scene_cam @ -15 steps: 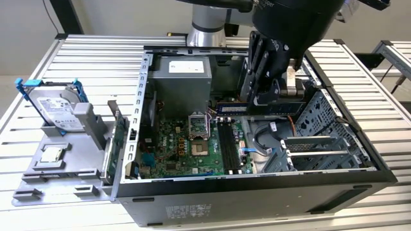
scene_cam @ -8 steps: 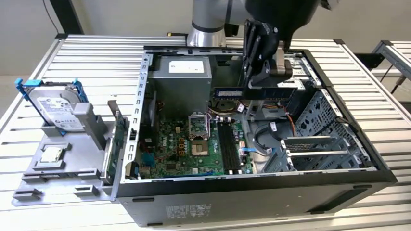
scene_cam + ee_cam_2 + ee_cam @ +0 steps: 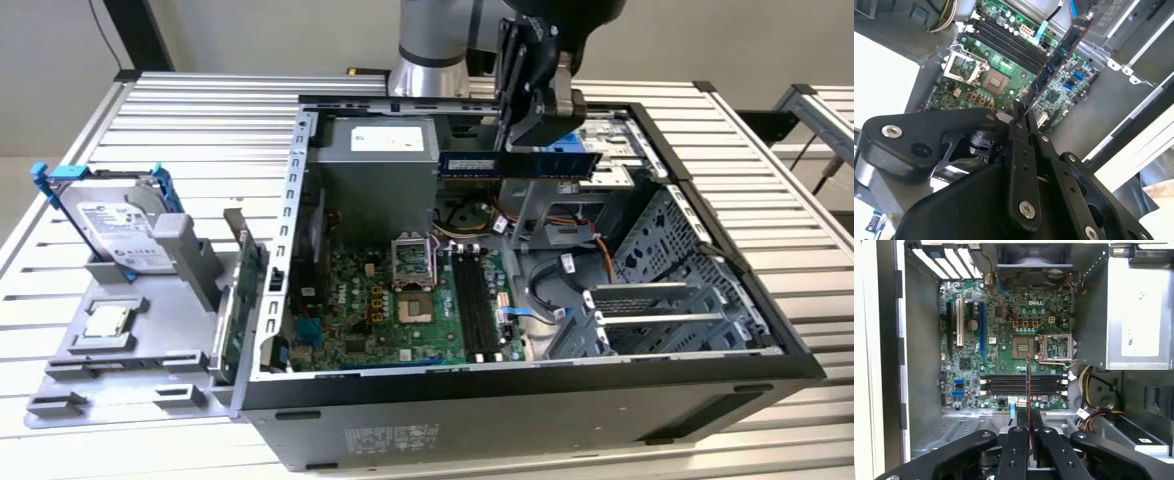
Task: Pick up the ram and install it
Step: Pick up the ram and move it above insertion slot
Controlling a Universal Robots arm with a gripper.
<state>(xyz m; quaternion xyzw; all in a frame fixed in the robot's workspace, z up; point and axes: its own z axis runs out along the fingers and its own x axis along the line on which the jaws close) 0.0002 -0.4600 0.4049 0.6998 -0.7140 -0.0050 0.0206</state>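
Ram [image 3: 470, 165] sits clenched in my claw [image 3: 538, 138] above the open case [image 3: 534, 405], and I judge it needs holding level, parallel to the memory slots [image 3: 470, 300].

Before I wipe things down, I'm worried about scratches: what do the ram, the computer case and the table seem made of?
Ram: looks like rigid circuit board, dark blue-green, matte, carrying black chips.
Computer case: seemingly sheet metal, dark grey paint outside, bare grey inside, punched with holes.
Table: probably aluminium; pale, satin, ribbed slats.
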